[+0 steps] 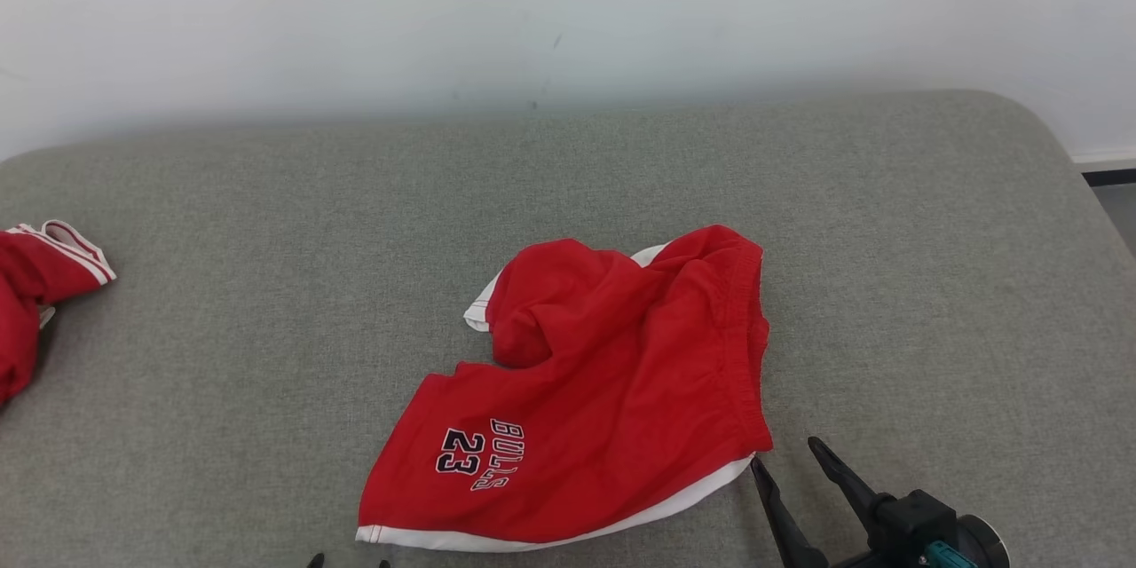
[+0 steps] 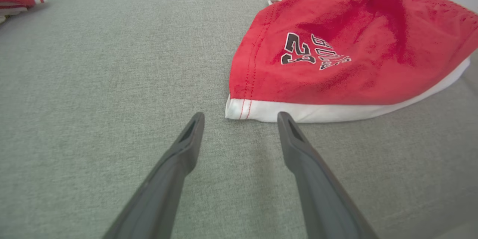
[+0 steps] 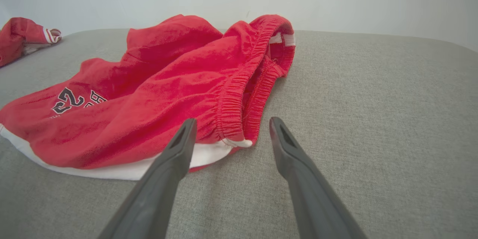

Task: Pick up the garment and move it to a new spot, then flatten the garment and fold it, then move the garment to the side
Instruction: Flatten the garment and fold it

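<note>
Red shorts (image 1: pixel 612 390), crumpled, between the claws on grey worktop (image 1: pixel 266 284).
Left claw (image 2: pixel 241 115) wide, empty, just short of white hem corner (image 2: pixel 242 109); right claw (image 1: pixel 783 453) wide, empty, tips beside elastic waistband (image 3: pixel 227 119); second red garment (image 1: pixel 35 284) well apart, leftward.

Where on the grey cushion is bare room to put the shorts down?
Free: the cushion between shorts and the other red garment at left; also right of them. Crowded: near edge, by left end effector and right end effector.
</note>
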